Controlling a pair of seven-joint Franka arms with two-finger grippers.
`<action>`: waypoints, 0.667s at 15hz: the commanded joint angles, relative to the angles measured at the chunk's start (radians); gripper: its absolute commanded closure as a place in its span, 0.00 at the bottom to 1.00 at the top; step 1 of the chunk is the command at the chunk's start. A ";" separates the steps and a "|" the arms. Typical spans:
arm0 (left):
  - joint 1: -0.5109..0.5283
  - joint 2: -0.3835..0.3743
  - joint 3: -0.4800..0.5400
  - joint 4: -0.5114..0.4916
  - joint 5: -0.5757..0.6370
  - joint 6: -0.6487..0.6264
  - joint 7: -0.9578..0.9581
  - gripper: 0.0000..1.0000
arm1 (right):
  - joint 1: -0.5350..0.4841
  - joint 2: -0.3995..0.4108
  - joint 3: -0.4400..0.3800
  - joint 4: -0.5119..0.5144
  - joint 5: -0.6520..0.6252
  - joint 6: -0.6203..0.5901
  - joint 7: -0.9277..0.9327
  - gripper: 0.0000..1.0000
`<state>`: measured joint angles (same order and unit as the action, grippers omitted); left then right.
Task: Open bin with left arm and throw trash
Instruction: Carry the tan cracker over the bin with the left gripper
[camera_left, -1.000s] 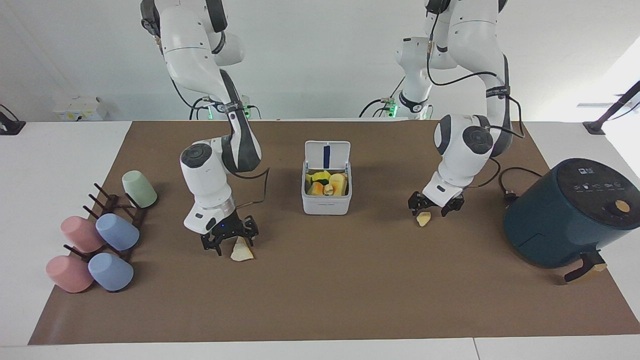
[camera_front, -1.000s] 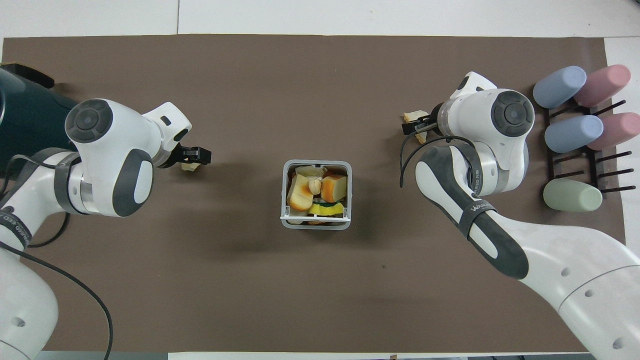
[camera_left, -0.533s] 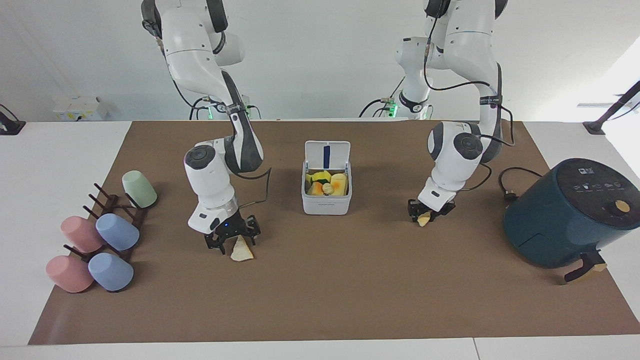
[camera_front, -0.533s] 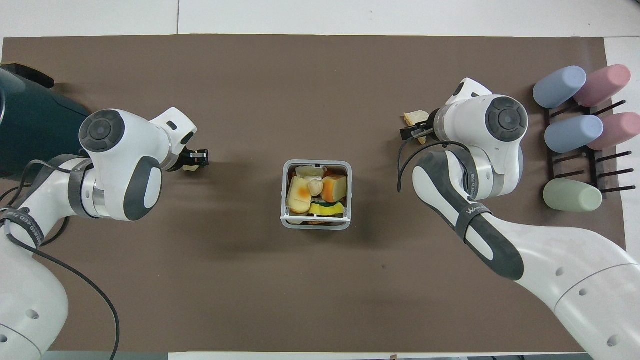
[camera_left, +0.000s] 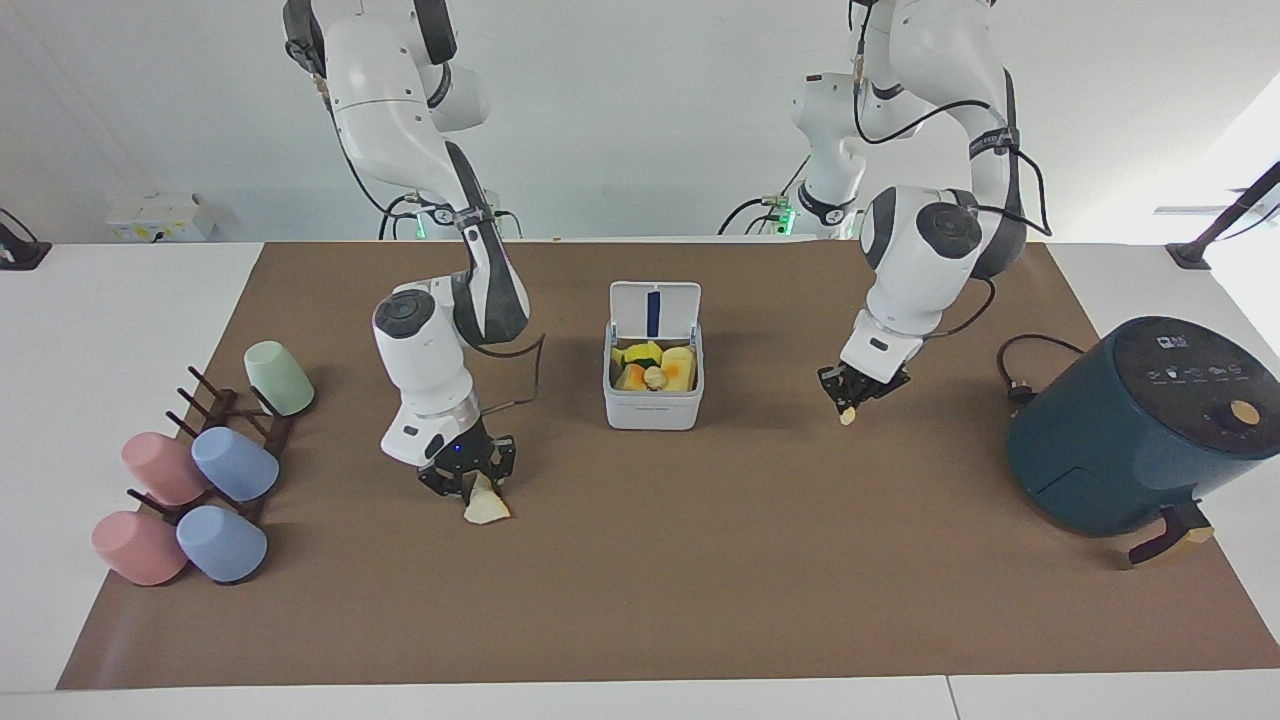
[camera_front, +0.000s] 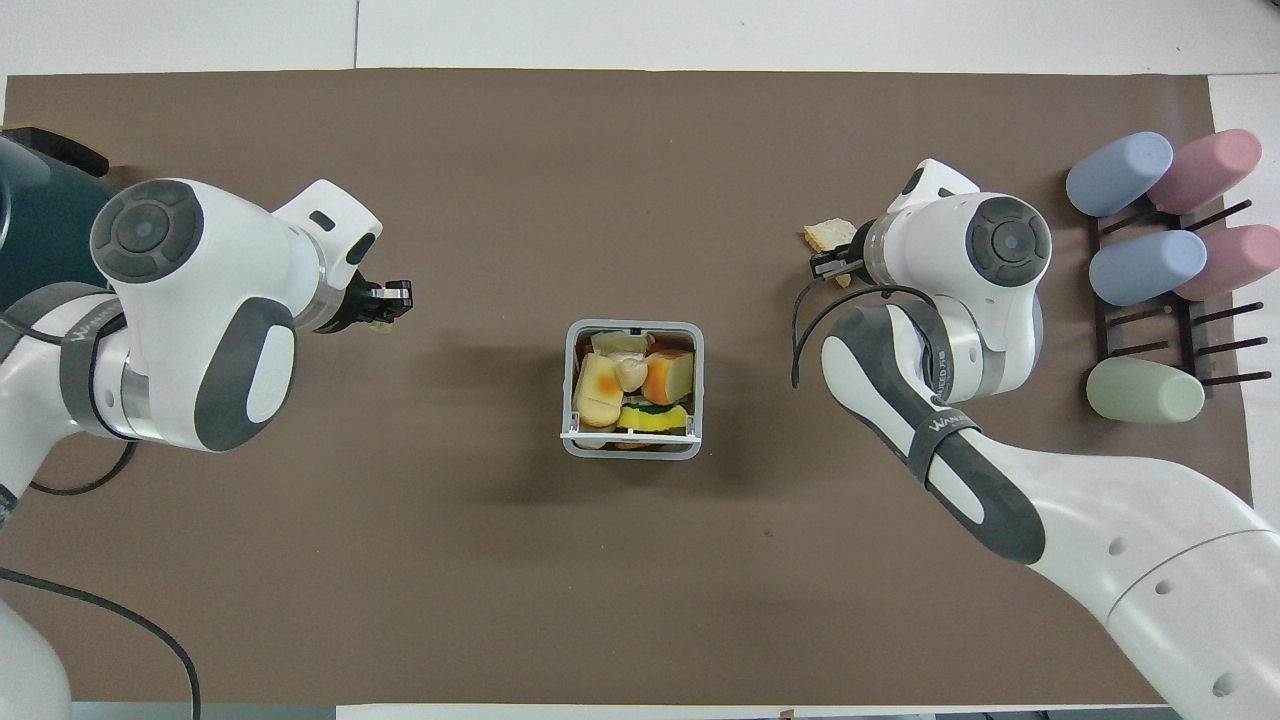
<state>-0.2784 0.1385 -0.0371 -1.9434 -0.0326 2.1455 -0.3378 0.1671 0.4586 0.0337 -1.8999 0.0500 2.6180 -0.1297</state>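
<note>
The white bin (camera_left: 650, 410) stands mid-table with its lid (camera_left: 655, 305) upright and open. It holds yellow and orange scraps, with a pale lump (camera_left: 655, 378) on top. It also shows in the overhead view (camera_front: 570, 400). My left gripper (camera_left: 850, 398) is shut on a small pale yellow scrap (camera_left: 848, 415) and holds it above the mat, beside the bin toward the left arm's end. My right gripper (camera_left: 468, 478) is low at the triangular wedge (camera_left: 487, 508), which lies on the mat. The wedge (camera_front: 828, 235) pokes out from under that gripper (camera_front: 830, 265) in the overhead view.
A dark teal appliance (camera_left: 1130, 430) with a cable stands at the left arm's end of the table. A dark rack (camera_left: 230, 430) with several pastel cups lies at the right arm's end. The brown mat (camera_left: 650, 600) covers the table.
My left gripper has risen off the mat with the small scrap in it. My right gripper has drawn in closer over the wedge, which has stayed in place.
</note>
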 joint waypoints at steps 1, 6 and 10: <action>-0.096 0.010 0.011 0.075 -0.013 -0.067 -0.127 1.00 | -0.004 -0.006 0.006 -0.016 -0.004 0.005 -0.001 0.97; -0.243 0.012 -0.003 0.073 -0.141 0.022 -0.198 1.00 | -0.004 -0.006 0.006 -0.005 -0.004 -0.022 -0.001 1.00; -0.358 0.018 -0.003 0.052 -0.176 0.082 -0.202 1.00 | -0.004 -0.014 0.006 0.041 -0.004 -0.111 -0.001 1.00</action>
<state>-0.5882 0.1514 -0.0529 -1.8772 -0.1858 2.1829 -0.5361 0.1671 0.4564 0.0345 -1.8827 0.0500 2.5664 -0.1297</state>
